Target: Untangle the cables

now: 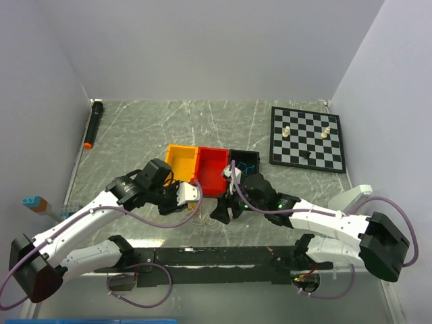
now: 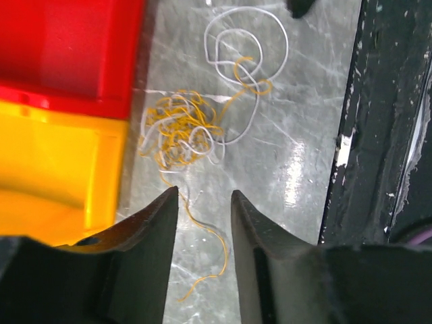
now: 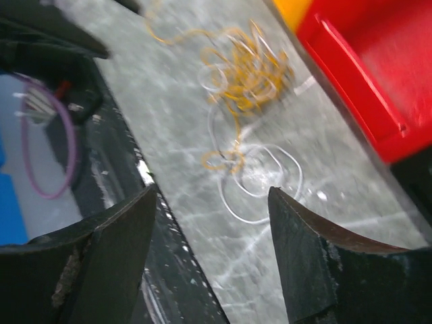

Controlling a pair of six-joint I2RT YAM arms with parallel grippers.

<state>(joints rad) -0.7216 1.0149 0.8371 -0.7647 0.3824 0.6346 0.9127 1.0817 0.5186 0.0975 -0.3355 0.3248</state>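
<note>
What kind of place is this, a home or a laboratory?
Probably a robot test cell in a laboratory: plain white walls enclose the marble-pattern table, and practice props lie on it, such as a chessboard and tangled cables.

cables [image 2: 181, 128] | yellow wad knotted with white loops | flat on table [image 2: 297, 155], beside red bin [image 2: 61, 47]

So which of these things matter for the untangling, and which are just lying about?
Job: yellow cable tangle; white cable loops caught in it; left gripper and right gripper, both open.
Lying about: yellow bin; red bin; black bin; chessboard; orange-tipped black stick.
</note>
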